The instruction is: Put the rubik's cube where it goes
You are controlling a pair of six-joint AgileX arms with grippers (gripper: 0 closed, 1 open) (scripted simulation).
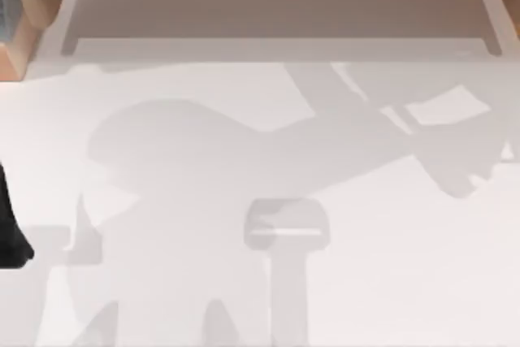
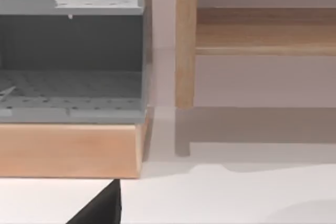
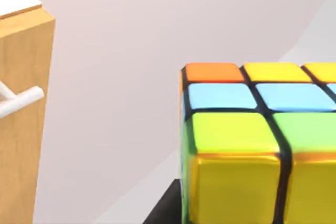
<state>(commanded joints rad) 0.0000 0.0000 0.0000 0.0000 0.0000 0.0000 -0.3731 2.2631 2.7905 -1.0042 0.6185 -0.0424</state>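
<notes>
Rubik's cube [image 3: 252, 145] close under right wrist camera, beside wooden cabinet [image 3: 23, 114]; grip of either gripper: cannot tell.

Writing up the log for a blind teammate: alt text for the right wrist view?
A rubik's cube looms close, with orange, yellow, light blue and green stickers. Past it is pale surface, and a wooden panel with a white bar handle stands at the edge.

Left arm [image 1: 10, 225]: plain black, rounded end, at table's left edge.
</notes>
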